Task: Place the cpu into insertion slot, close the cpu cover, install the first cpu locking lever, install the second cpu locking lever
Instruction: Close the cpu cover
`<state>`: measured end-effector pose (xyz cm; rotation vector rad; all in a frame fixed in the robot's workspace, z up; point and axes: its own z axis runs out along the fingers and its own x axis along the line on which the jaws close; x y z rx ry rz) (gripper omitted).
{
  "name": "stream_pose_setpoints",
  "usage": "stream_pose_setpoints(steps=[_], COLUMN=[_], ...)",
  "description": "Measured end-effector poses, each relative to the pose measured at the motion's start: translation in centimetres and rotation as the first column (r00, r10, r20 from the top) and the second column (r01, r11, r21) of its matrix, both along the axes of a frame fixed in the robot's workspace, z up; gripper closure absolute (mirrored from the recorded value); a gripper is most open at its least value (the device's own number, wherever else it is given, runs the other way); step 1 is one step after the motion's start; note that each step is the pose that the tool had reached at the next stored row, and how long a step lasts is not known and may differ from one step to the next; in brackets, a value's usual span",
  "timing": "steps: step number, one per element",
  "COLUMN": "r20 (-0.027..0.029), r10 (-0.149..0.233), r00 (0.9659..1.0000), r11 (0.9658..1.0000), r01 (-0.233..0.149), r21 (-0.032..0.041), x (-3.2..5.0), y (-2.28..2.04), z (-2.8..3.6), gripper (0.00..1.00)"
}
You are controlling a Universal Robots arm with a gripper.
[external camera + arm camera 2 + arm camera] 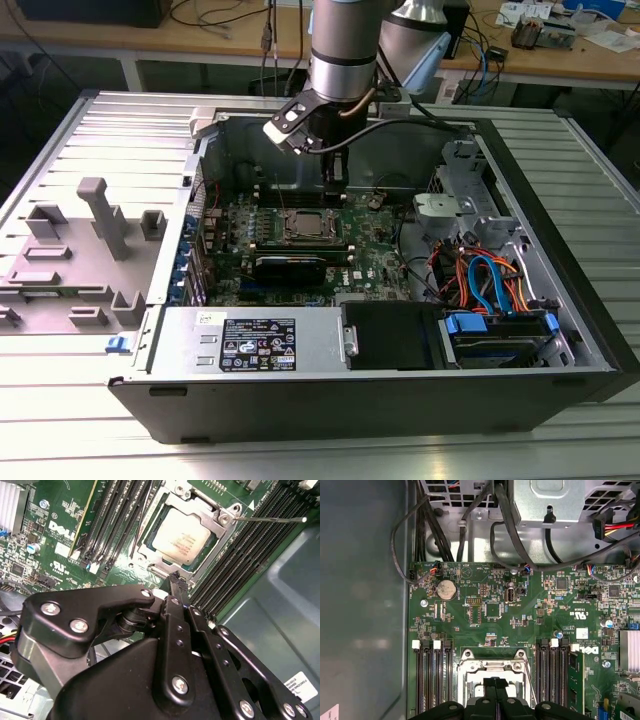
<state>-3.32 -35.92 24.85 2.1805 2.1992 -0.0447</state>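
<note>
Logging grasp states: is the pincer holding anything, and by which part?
Nothing held: the pincer is shut empty near the edge of the cpu cover, with the cpu seated under it.

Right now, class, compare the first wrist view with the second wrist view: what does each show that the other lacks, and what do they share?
First wrist view's own: a round coin battery, black cables and a grey metal box beyond the green board.
Second wrist view's own: the cpu, dull silver top up, lying in the insertion slot, the cpu cover framing it, and a thin lever rod reaching out over the black memory slots.
Shared: the green board, the memory slots, the slot's silvery rim, and the gripper, shut, near the slot.
</note>
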Motion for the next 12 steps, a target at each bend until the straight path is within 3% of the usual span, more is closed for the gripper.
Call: stream_pose_setpoints(steps=[12], r20=[0.0], r10=[0.0], r00=[1.0], r11=[1.0], r01=[0.0], r21=[0.0], x=[-0.19], y=[0.0], z=[0.0], gripper=[0.89])
